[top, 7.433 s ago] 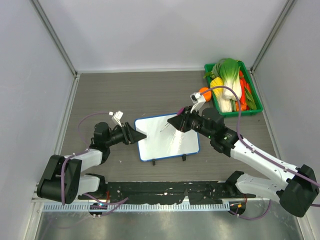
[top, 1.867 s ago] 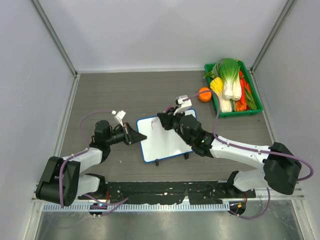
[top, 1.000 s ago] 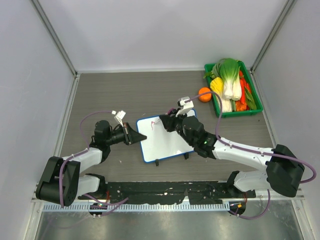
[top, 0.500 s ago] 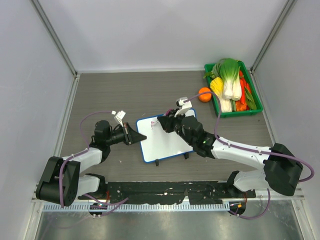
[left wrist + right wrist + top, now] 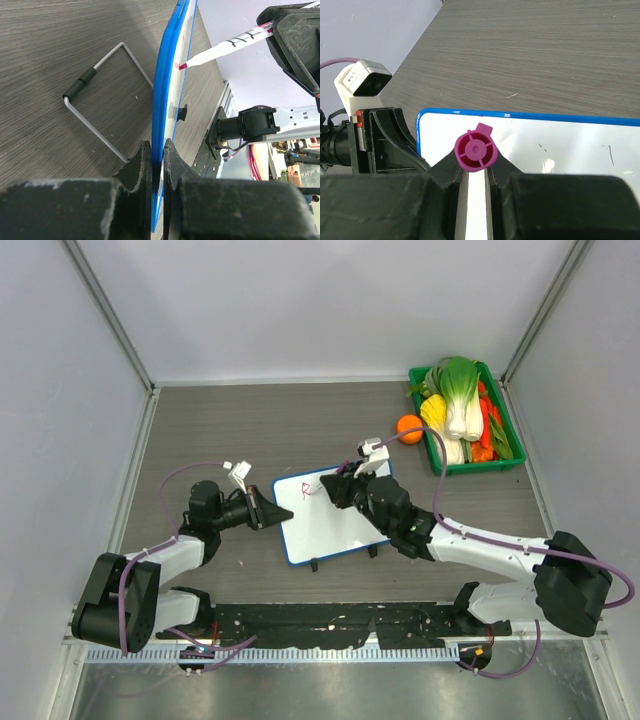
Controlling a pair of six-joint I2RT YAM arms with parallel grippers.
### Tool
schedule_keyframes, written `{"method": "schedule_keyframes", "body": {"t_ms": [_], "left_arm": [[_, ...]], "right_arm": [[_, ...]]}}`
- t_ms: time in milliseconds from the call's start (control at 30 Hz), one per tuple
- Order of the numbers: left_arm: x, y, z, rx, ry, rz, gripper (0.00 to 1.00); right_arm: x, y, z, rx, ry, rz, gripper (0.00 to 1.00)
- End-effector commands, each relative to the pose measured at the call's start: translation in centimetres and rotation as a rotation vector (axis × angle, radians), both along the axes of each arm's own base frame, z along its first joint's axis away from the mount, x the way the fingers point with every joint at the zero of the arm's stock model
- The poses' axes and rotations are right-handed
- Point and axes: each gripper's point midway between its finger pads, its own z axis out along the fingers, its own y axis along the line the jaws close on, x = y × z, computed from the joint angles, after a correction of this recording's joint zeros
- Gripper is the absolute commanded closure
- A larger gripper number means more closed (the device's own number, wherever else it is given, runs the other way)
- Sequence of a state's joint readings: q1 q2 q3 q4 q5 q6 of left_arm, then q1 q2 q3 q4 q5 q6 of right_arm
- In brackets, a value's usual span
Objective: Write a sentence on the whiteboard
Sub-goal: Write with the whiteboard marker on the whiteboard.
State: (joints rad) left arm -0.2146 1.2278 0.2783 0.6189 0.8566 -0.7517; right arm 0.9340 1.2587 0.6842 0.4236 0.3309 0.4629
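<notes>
The whiteboard (image 5: 340,530) sat mid-table, with bare table (image 5: 250,420) all round its blue edges. The first pink marks of the sentence (image 5: 309,488) showed near its 11 o'clock corner. The left gripper (image 5: 282,512) pinched the board's 9 o'clock edge tight. The right gripper (image 5: 333,488), at 12 o'clock, squeezed a pink marker (image 5: 475,150), with the tip at the board. A green bin (image 5: 430,447) sat well apart at 2 o'clock.

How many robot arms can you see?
2. The left arm reaches in from the left and grips the whiteboard's left edge. The right arm comes from the right, holding a pink marker with its tip at the whiteboard.
</notes>
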Motion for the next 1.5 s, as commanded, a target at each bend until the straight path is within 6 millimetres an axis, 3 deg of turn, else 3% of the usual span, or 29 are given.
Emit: {"method": "schedule_keyframes", "body": {"t_ms": [0,500,800,1033,1300,1467], "left_arm": [[1.3,1.1,-2.0,0.094,-0.008,0.079,1.00],[1.2,1.1,-1.9,0.093,-0.008,0.076,1.00],[1.2,1.1,-1.9,0.093,-0.011,0.077,1.00],[1.2,1.1,-1.9,0.093,-0.007,0.076,1.00],[1.2,1.1,-1.9,0.094,-0.010,0.078,1.00],[1.2,1.1,-1.8,0.093,-0.015,0.078,1.00]], "right_arm": [[0.0,-1.9,-1.9,-0.086,0.017,-0.051,0.99],[-0.6,0.5,-1.9,-0.043,0.023,0.057,0.99],[-0.1,1.2,-0.5,0.015,0.018,0.043,0.99],[0.0,0.9,1.9,0.083,-0.010,0.038,0.99],[-1.1,0.4,6.1,0.203,-0.071,0.108,0.99],[0.5,-1.5,6.6,0.225,-0.070,0.067,0.99]]}}
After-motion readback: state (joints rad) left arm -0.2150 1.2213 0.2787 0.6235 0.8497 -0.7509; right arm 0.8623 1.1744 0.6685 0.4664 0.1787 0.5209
